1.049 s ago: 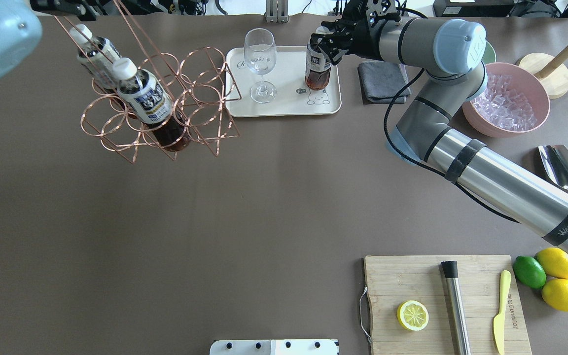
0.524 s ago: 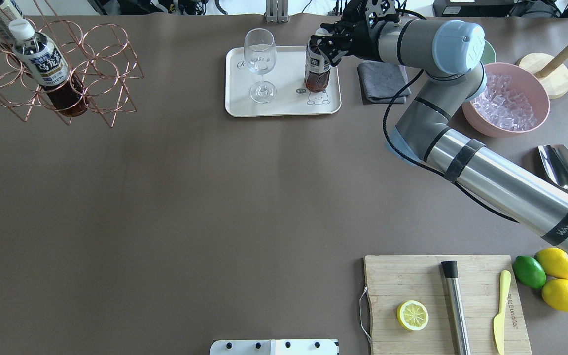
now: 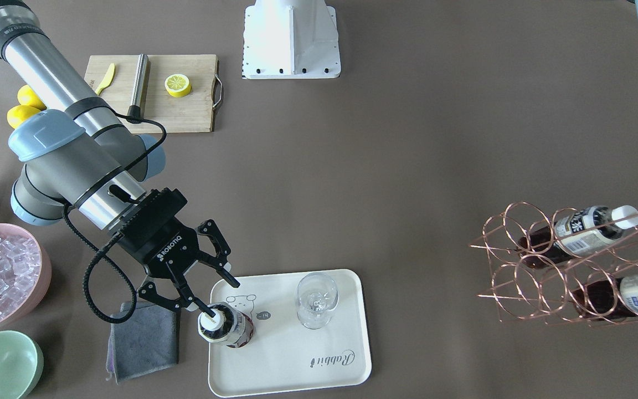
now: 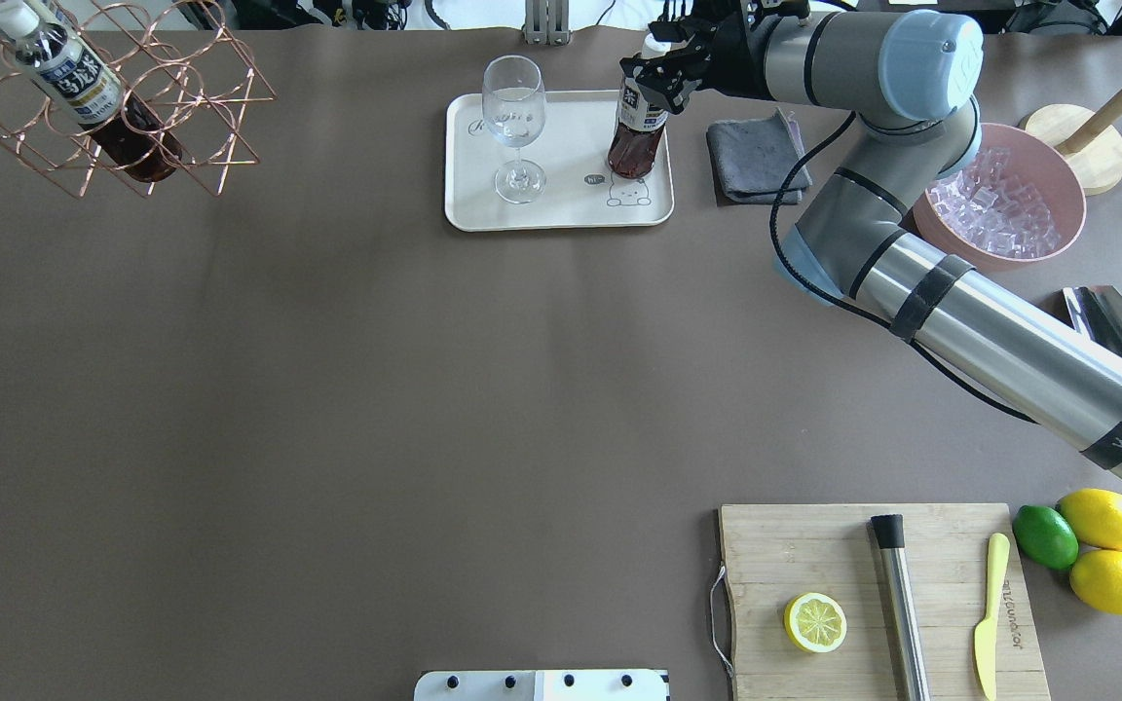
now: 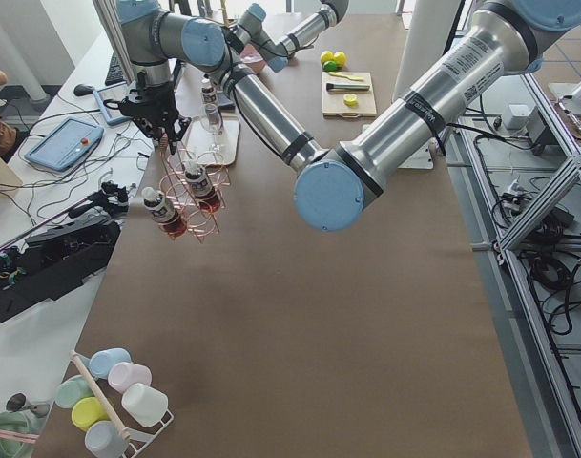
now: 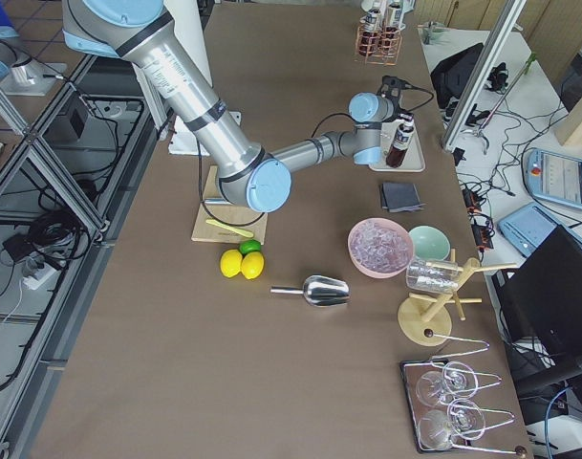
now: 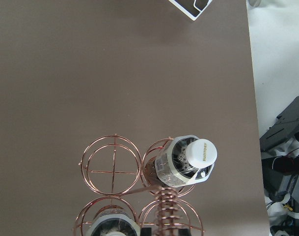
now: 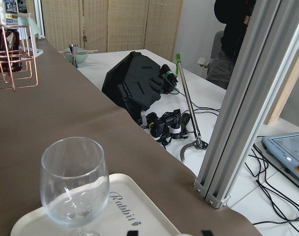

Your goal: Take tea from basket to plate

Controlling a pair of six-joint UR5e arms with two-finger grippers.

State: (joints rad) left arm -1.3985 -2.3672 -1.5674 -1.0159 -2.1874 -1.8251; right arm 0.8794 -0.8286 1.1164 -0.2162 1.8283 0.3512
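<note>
One tea bottle stands upright on the cream plate, next to the bear drawing; it also shows in the front view on the plate. My right gripper is just opening, with its fingers still around the cap. The copper basket is at the table's far left with two tea bottles in it. My left gripper is shut on its coiled handle.
A stemmed glass stands on the plate's left half. A grey cloth, a pink bowl of ice, a green bowl and a metal scoop lie to the right. A cutting board is near the front.
My left arm has carried the basket from beside the plate to the table's far left. My right gripper is just letting go of the tea bottle on the plate.
</note>
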